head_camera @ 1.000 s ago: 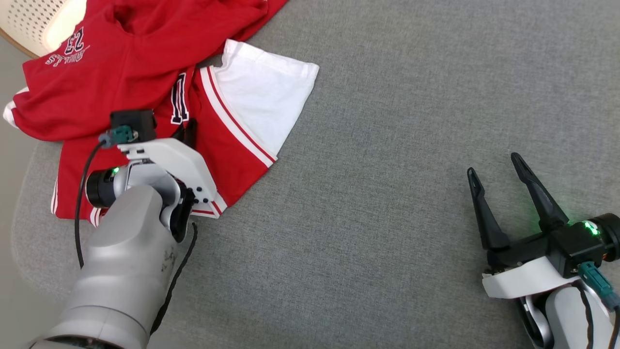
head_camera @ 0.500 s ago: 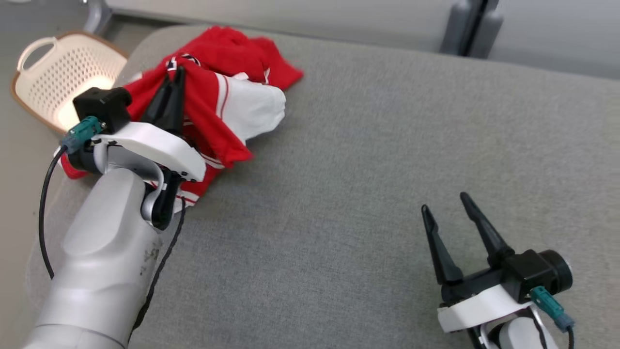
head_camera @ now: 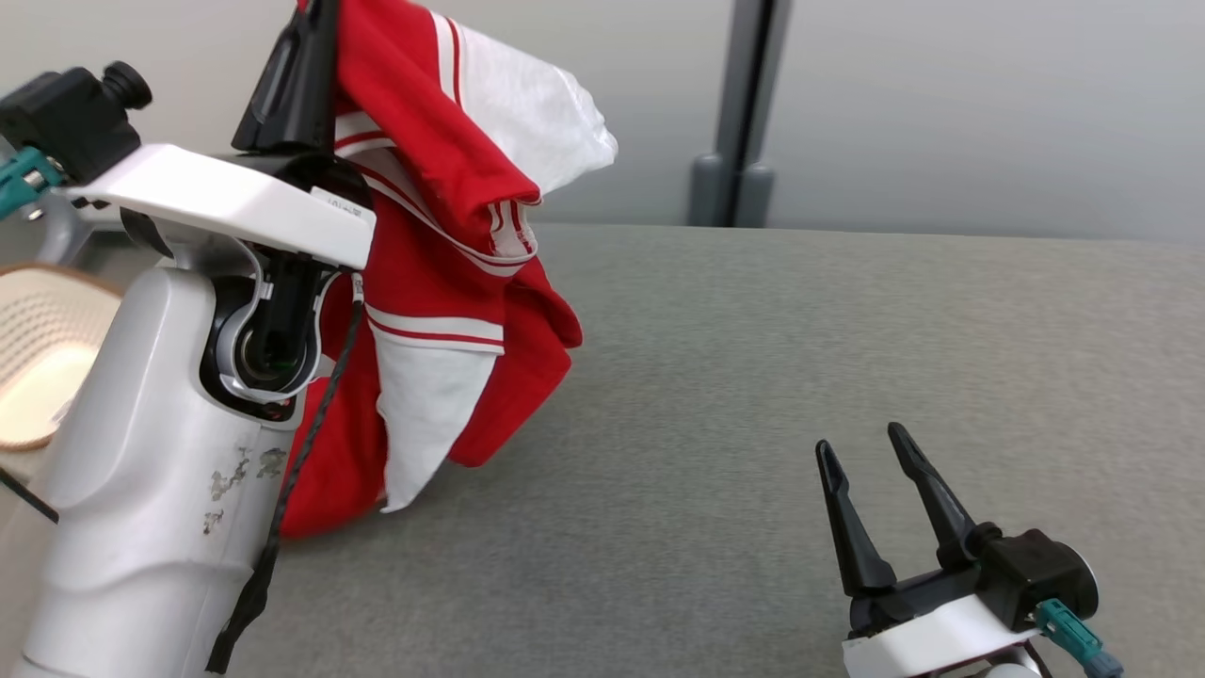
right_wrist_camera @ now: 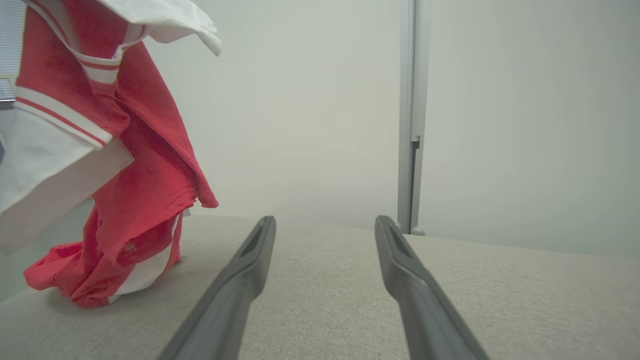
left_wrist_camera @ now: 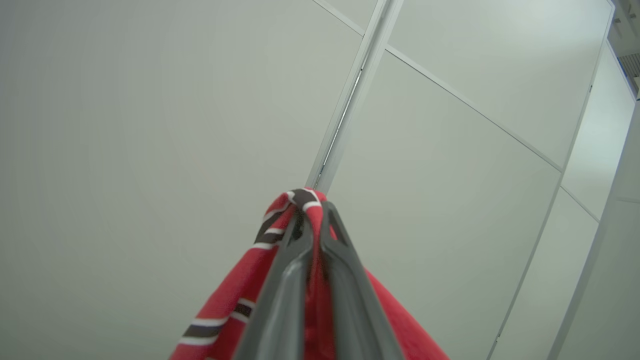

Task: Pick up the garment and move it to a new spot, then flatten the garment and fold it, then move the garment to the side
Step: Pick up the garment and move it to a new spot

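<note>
Garment (head_camera: pixel 442 188) is held raised at ten o'clock by the clenched left claw (left_wrist_camera: pixel 312 215) for carrying; the right claw (head_camera: pixel 880 490) is released.

- A grey, cloth-covered desk (head_camera: pixel 772 377) stretches out wide, its far edge running straight across from nine to three o'clock.
- A cream perforated basket (head_camera: pixel 38 367) with a brownish rim sits beyond the desk's edge at nine o'clock, brightly lit inside.
- A grey post (head_camera: pixel 748 94) stands behind the desk at twelve o'clock, on a wider foot.
- Pale wall panels (head_camera: pixel 988 104) rise behind it, divided by thin seams (left_wrist_camera: pixel 345 105).
</note>
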Controlling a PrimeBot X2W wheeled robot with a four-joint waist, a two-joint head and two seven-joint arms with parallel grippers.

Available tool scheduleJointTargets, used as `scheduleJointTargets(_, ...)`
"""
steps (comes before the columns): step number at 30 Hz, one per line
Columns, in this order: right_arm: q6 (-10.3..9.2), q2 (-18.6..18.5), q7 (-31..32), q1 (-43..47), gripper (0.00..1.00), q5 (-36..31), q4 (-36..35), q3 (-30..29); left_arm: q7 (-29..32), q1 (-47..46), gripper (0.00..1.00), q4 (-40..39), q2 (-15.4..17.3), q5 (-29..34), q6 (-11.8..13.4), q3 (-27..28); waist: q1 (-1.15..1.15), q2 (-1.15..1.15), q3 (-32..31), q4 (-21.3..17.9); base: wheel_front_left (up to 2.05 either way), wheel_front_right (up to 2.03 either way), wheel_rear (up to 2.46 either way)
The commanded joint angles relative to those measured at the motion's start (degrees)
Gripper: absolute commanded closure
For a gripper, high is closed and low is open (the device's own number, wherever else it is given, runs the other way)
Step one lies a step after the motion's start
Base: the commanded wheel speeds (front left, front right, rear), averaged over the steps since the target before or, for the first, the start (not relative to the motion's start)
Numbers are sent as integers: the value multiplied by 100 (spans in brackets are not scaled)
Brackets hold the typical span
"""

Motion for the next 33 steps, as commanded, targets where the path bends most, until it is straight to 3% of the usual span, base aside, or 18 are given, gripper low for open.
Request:
scheduleJointTargets(1,-12,-11,-7,61,0,73,-43,-32,50,103,100,-206,-34,-71,124,70,0,0,-209,-418,0,0,0)
scheduleJointTargets(7,-12,-8,-8,22,0,204,-125,-172,256,7,100,-963,31,-41,626,172,0,0,-236,-1087,0,0,0)
scheduleJointTargets(13,-11,-7,-8,45,0,237,-97,-186,544,-26,100,-1221,-221,-408,810,198,0,0,-221,-1494,0,0,0)
scheduleJointTargets(19,-11,-8,-7,-185,0,315,-193,-114,430,116,100,-1240,-488,-406,974,48,0,0,55,-1954,0,0,0)
scheduleJointTargets(26,-11,-6,-7,-531,0,453,-352,-73,-13,-20,100,-408,-788,-341,1072,-486,0,0,1012,-2566,0,0,0)
scheduleJointTargets(32,-11,-5,-8,-818,0,600,-457,-93,-389,-298,100,769,-841,-581,923,-1280,0,0,1764,-2930,0,0,0)
scheduleJointTargets(33,-11,-4,-7,-856,0,621,-473,-91,-449,-359,74,940,-837,-610,870,-1455,0,0,1852,-2957,0,0,0)
